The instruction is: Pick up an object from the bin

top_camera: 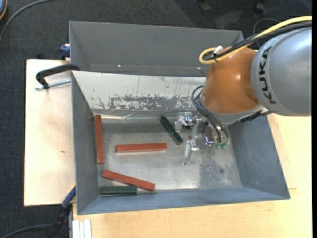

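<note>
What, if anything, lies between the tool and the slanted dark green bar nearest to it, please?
Nothing visible does. The tool hangs just right of the dark green bar, with only bare bin floor between them; the nearest red-brown bar lies farther left.

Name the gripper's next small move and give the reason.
Probably a short shift toward the view's upper left, to centre the gripper over the dark green bar. The gripper stands beside that bar's lower end, above bare floor; the red bars lie farther left.
</note>
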Available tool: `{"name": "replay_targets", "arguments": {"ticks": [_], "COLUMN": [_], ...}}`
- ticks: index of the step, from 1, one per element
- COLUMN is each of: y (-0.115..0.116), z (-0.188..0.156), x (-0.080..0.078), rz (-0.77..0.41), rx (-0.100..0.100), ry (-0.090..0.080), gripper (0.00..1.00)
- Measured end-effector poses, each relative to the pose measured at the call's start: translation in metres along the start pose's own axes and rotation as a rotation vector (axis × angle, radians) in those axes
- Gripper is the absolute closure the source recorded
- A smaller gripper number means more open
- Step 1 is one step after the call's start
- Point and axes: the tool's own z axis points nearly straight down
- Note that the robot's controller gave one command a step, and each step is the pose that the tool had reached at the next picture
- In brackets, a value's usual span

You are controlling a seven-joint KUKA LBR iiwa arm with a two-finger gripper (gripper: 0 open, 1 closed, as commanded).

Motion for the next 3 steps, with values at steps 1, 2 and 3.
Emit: {"name": "replay_targets", "arguments": {"ticks": [1,2,3], "y": [0.051,0.048,0.032], "z": [0.086,0.082,-0.040], "x": [-0.002,-0.004,-0.031], "rz": [0.139,0.142,0.112], "rx": [0.002,0.003,0.002], "ry": [0.015,0.009,-0.005], "gripper": [0.00,1.00,1.00]}}
